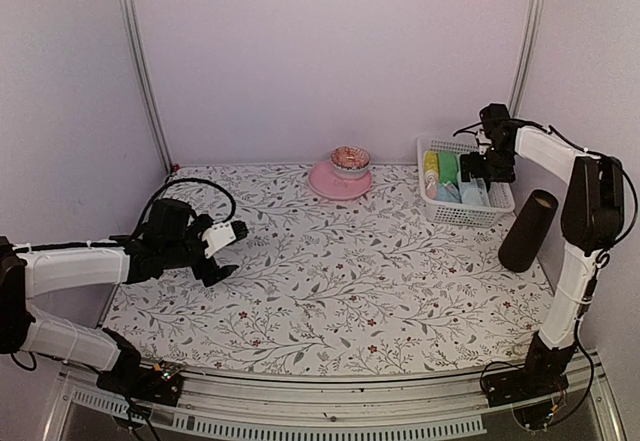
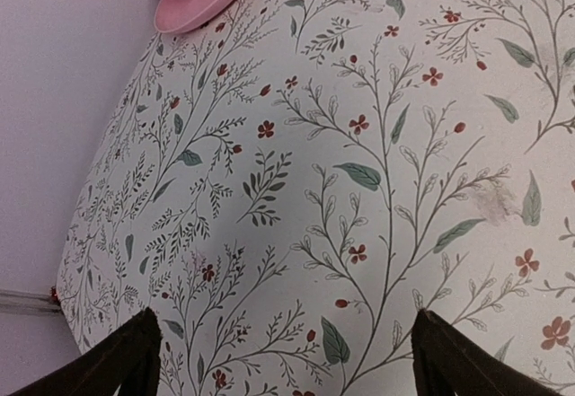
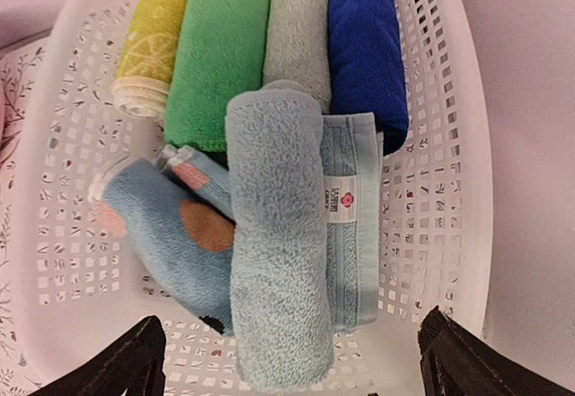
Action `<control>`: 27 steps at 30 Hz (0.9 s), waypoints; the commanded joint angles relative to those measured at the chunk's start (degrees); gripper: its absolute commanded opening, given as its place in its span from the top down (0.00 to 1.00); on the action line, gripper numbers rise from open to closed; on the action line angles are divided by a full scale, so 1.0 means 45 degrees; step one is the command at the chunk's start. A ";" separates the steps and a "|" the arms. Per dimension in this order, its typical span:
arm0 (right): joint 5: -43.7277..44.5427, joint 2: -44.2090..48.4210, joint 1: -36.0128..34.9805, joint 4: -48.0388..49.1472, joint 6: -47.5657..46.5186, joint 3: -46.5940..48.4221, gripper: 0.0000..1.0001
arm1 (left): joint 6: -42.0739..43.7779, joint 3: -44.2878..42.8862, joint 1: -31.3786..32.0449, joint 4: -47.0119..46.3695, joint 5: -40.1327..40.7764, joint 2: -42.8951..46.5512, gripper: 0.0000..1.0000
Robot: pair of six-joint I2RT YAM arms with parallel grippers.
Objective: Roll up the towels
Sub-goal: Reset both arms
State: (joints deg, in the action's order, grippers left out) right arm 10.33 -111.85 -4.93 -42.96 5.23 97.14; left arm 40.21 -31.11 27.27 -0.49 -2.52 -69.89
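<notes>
1. Towels (image 3: 220, 55): all the ones I can see are in the basket (image 3: 449, 189), at the far right of the table (image 1: 330, 291). None shows on the table outside it.
2. Look done: yellow, green, grey and dark blue lie side by side as rolls along the far side of the basket. A pale roll (image 3: 274, 261) lies across the middle on top.
3. Unclear: a labelled towel (image 3: 346, 225) lies under the pale roll. It looks flat or folded, not rolled, but most of it is covered, so I can't be sure.
4. The spotted towel (image 3: 171, 234) beside it looks loosely bundled, possibly a slack roll.
5. Right tool (image 3: 291, 315): above the basket, pointing down at the pale roll, fingers wide, holding nothing.
6. Left tool (image 2: 285, 313): low over the table on the left, well away from the basket, fingers wide, holding nothing.
7. My read: most of the rolling is done. One or two towels may be left, namely the labelled one and maybe the spotted one.
8. Any towel left has to come out onto the table first, since there is no room to roll inside the basket.
</notes>
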 commanded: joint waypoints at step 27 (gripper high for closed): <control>-0.1005 1.6475 -0.6104 0.7538 0.0919 -1.4136 0.01 | -0.4346 0.0565 -0.6118 0.3744 -0.2538 0.7766 0.03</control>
State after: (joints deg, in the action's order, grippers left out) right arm 7.51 -39.70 -32.14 -11.84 7.88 36.77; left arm 23.64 -31.16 0.58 12.97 -13.89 -40.49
